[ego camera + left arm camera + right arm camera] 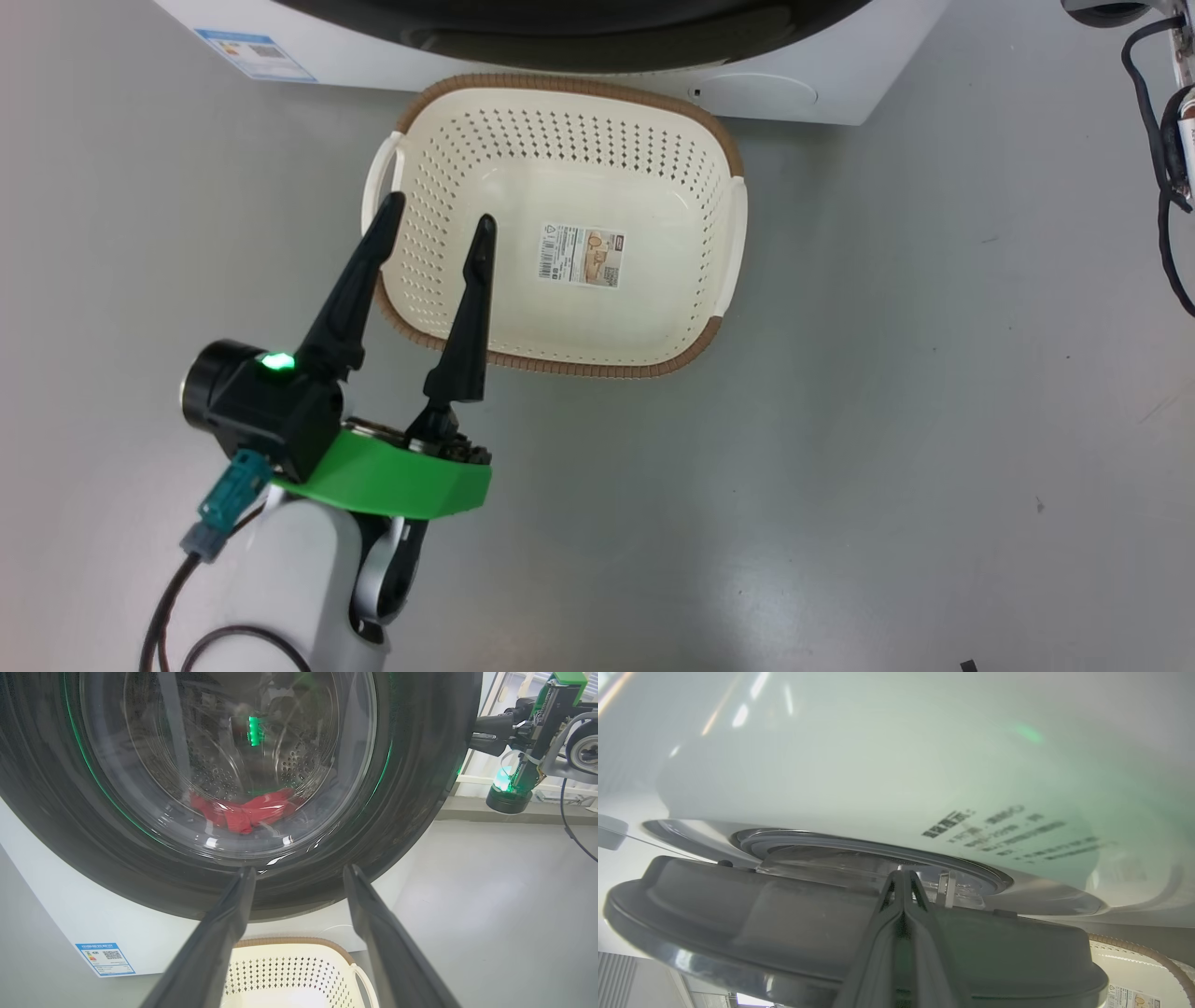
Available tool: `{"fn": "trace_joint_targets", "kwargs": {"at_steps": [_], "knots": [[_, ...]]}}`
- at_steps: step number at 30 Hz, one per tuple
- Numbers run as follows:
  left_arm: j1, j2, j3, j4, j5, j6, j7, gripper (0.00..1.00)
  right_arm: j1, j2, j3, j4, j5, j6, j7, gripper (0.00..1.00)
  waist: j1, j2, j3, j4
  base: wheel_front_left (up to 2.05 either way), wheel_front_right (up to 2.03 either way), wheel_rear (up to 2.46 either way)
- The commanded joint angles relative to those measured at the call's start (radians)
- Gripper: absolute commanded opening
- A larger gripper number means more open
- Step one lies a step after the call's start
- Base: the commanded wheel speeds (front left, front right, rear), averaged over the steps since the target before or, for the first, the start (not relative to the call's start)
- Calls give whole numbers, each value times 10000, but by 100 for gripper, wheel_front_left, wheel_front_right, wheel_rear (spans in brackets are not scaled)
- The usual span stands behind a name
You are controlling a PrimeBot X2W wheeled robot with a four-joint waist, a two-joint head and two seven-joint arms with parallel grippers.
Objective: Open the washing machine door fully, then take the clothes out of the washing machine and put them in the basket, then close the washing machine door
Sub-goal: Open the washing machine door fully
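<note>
Left gripper (440, 210): jaws spread wide, holding nothing. Just below its fingers sits the empty basket (653, 369). Ahead of its tips stands the washing machine door (420, 793), with the red clothes (247, 812) behind its glass, inside the washing machine (60, 905). Right gripper (903, 879): fingers pressed together, tips at the door's edge.

Bright even light, soft shadows, blurred close-ups
</note>
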Motion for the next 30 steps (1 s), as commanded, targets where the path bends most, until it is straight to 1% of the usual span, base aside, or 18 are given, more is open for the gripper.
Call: {"fn": "trace_joint_targets", "kwargs": {"at_steps": [1,8,16,30], "knots": [[-132,198,319,-200,131,-64,-76,100,-197,381,138,-219,-49,50,188,0,0,-1,1,-10,0,0,0],[-156,198,375,-123,156,-72,-76,100,-148,496,308,-305,-76,50,566,0,0,-1,-57,-69,0,0,0],[26,198,517,70,214,-28,-76,100,286,500,661,-341,-355,50,830,0,0,-1,-479,-227,0,0,0],[333,198,524,333,220,119,-76,100,1061,773,1150,-347,-571,50,1214,0,0,-1,-1132,-655,0,0,0]]}}
